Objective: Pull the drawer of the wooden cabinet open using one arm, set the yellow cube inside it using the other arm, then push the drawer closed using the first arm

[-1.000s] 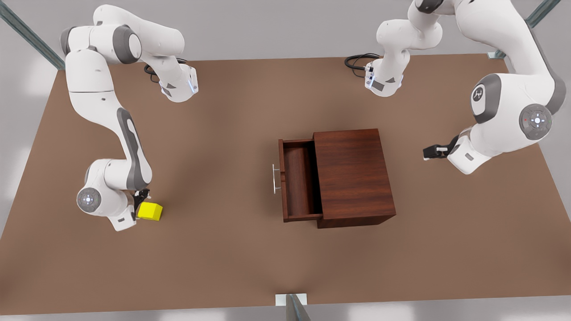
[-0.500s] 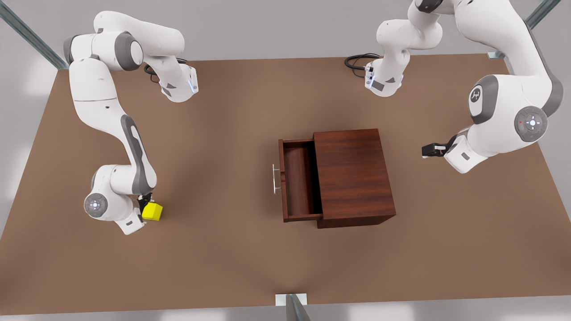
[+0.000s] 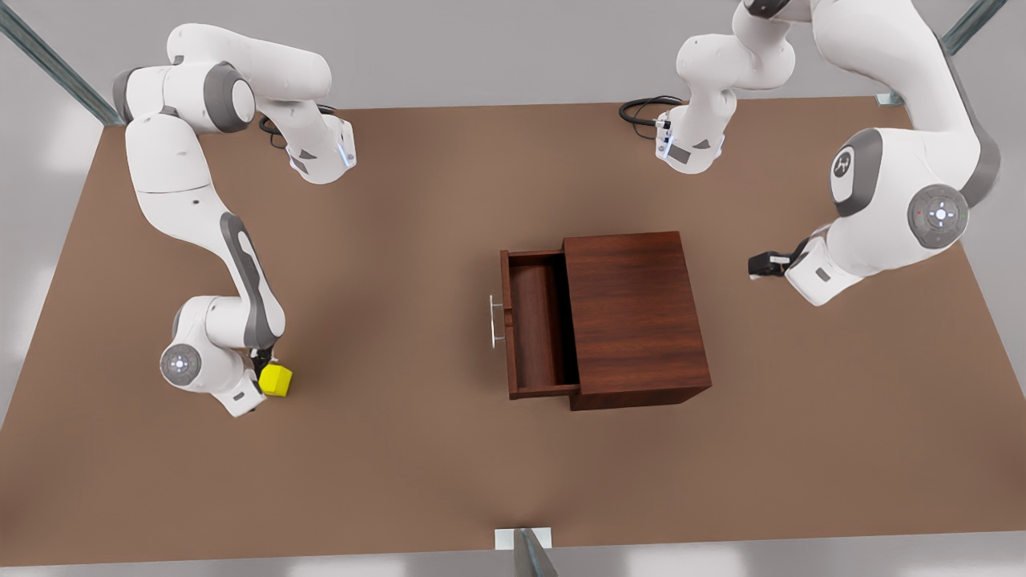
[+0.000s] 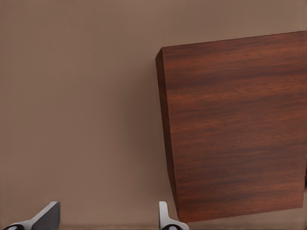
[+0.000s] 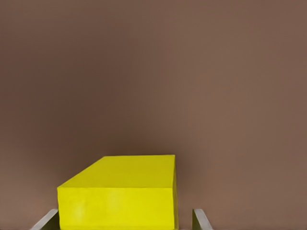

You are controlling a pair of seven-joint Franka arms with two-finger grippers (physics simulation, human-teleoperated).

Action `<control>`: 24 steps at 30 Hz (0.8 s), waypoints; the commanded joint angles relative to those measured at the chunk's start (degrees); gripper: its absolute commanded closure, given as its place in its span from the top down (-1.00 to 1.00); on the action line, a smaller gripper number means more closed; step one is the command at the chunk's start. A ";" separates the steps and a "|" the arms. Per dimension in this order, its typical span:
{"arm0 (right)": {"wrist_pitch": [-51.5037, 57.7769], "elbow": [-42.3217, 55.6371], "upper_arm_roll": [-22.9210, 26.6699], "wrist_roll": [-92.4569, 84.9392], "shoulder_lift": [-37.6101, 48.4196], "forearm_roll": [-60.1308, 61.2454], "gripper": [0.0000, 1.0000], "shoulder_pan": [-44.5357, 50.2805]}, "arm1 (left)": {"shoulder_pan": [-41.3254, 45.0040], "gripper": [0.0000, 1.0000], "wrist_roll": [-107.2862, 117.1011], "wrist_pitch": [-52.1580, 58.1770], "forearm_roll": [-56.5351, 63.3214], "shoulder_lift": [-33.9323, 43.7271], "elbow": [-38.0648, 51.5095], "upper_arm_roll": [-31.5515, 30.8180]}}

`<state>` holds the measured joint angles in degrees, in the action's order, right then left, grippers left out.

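- The right gripper point(image 3: 264, 370) is low on the front view's left, down at the table point(image 3: 401, 449). Its fingers point(image 5: 201, 220) are spread, one on each side of the yellow cube point(image 3: 276, 381), with a gap showing between at least one finger and the cube's face.
- In the right wrist view the yellow cube point(image 5: 120, 196) sits between the two fingertips, resting flat on the table point(image 5: 192, 72). It has no long axis; one corner points toward the front view's lower right.
- The left gripper point(image 3: 757, 264) hangs at the front view's right, beyond the back of the wooden cabinet point(image 3: 637, 316) and well apart from it. Its fingers point(image 4: 165, 218) are spread with nothing between them.
- In the left wrist view the wooden cabinet point(image 4: 235, 124) shows its plain top, grain running across.
- The drawer point(image 3: 537, 324) is pulled partly out toward the front view's left and is empty. Its long axis runs up and down in the frame, and its silver bar handle point(image 3: 494, 320) faces left.
- Compared with a second ago, the right arm's wrist has dropped and slid right over the cube, hiding more of it; the cube's own place is unchanged.
- The left gripper has drifted slightly left and up in the frame. The drawer and cabinet have not moved.
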<state>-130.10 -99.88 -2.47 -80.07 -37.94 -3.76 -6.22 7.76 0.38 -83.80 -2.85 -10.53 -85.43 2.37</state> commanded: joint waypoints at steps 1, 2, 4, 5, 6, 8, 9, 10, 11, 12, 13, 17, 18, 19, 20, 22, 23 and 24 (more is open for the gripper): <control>-3.06 -0.40 0.01 -4.39 0.15 -0.20 0.95 -0.02 | -0.03 1.00 1.90 0.31 0.04 0.24 0.00 0.01; -3.06 -0.40 0.01 -5.18 0.15 -0.20 0.85 -0.02 | -0.03 1.00 1.82 0.04 0.04 0.07 0.00 0.01; -3.06 -0.32 0.01 -6.32 0.15 -0.20 0.53 -0.11 | -0.03 1.00 1.82 -0.57 0.30 -0.20 0.00 0.01; -3.06 -0.32 0.01 -6.41 0.15 -0.20 0.45 -0.37 | -0.03 1.00 1.82 -0.66 1.36 -0.20 0.00 0.01; -3.06 -0.32 0.01 -6.41 0.24 -0.20 0.34 -0.28 | -0.03 1.00 1.82 -0.75 1.36 -0.20 0.00 0.01; -2.79 -0.32 0.01 -7.29 0.50 -0.11 0.22 -0.28 | -0.03 1.00 1.82 -0.75 1.36 -0.20 0.00 0.01; -2.18 -0.32 -0.26 -7.38 1.38 -0.02 0.22 -0.28 | -0.03 1.00 1.82 -0.75 1.36 -0.20 0.00 0.01; -0.42 -0.23 -0.78 -7.38 2.35 0.16 0.22 -0.28 | -0.03 1.00 1.82 -0.75 1.36 -0.20 0.00 0.01; 1.33 -0.05 -1.22 -7.38 3.40 0.24 0.22 -0.28 | -0.03 1.00 1.82 -0.75 1.36 -0.20 0.00 0.01; 3.00 0.12 -2.27 -7.29 4.80 0.42 0.21 -0.20 | -0.03 1.00 1.82 -0.75 1.36 -0.20 0.00 0.01; 4.76 0.30 -3.15 -7.21 5.86 0.51 0.21 -0.20 | -0.03 1.00 1.82 -0.75 1.36 -0.20 0.00 0.01; 10.83 3.37 -7.64 -5.10 8.15 2.35 0.20 0.59 | -0.03 1.00 1.55 -0.75 1.44 -0.55 0.26 0.09; 12.15 3.90 -8.08 -2.73 8.85 2.44 0.21 1.47 | -0.03 1.00 1.64 -0.66 1.44 -0.55 0.09 0.09; 14.25 4.60 -9.74 0.09 9.55 2.53 0.21 1.74 | -0.03 1.00 1.82 -0.75 1.44 -0.55 0.09 0.09; 16.63 5.31 -11.94 3.69 10.26 3.93 0.21 1.74 | 0.06 1.00 1.82 -0.75 1.44 -0.64 0.09 0.01; 18.39 6.01 -14.49 12.21 11.58 5.25 0.21 3.32 | -0.03 1.00 1.82 -0.75 1.44 -0.64 0.09 0.01; 19.09 6.10 -16.07 16.08 12.19 5.17 0.21 3.50 | 0.06 1.00 1.82 -0.75 1.44 -0.64 0.09 0.01; 20.06 7.33 -18.27 19.51 12.28 5.25 0.20 3.50 | 0.06 1.00 1.82 -0.75 1.44 -0.64 0.09 0.01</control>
<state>-115.99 -92.87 -19.86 -79.52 -26.01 0.64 -2.91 7.83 1.69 -84.57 -1.47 -11.22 -85.36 2.37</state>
